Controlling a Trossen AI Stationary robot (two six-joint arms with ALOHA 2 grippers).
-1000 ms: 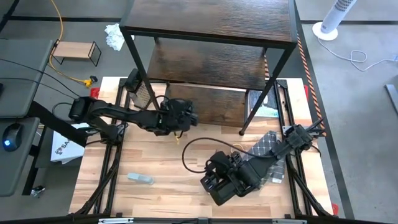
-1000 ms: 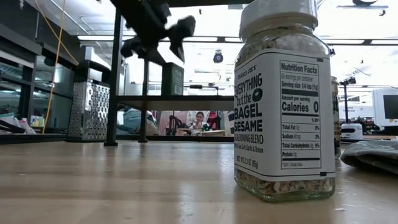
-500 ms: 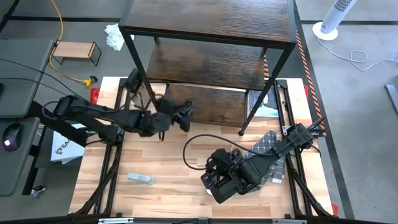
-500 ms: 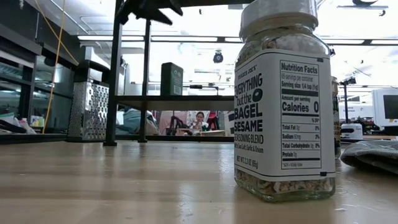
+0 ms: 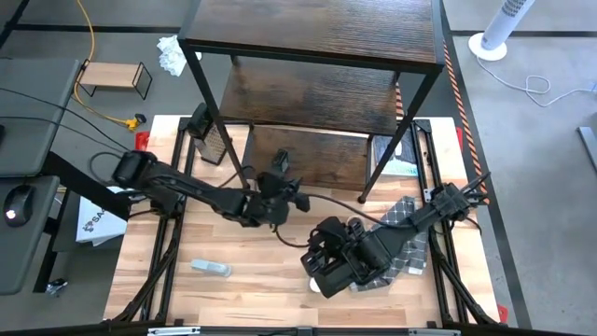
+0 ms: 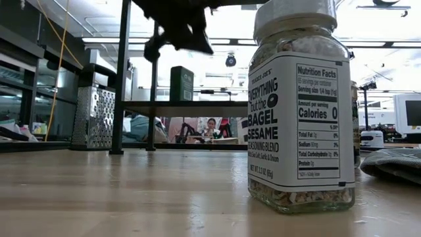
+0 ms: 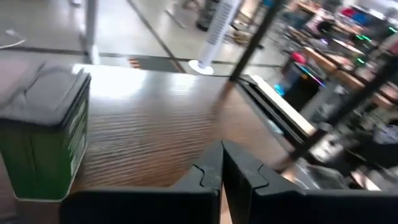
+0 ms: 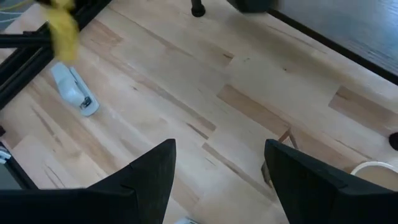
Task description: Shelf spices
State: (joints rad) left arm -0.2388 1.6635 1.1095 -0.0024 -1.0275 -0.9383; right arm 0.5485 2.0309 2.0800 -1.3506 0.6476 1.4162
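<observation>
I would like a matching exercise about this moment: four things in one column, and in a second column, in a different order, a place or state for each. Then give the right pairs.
Column one:
1. left gripper
2. right gripper
3. green tin
4. seasoning jar

Column two:
a. stands on the table
b. open, nothing between the fingers
c. shut, holding nothing
d. stands on the lowest board of the shelf

Right pairs: 1-c, 2-b, 3-d, 4-a.
</observation>
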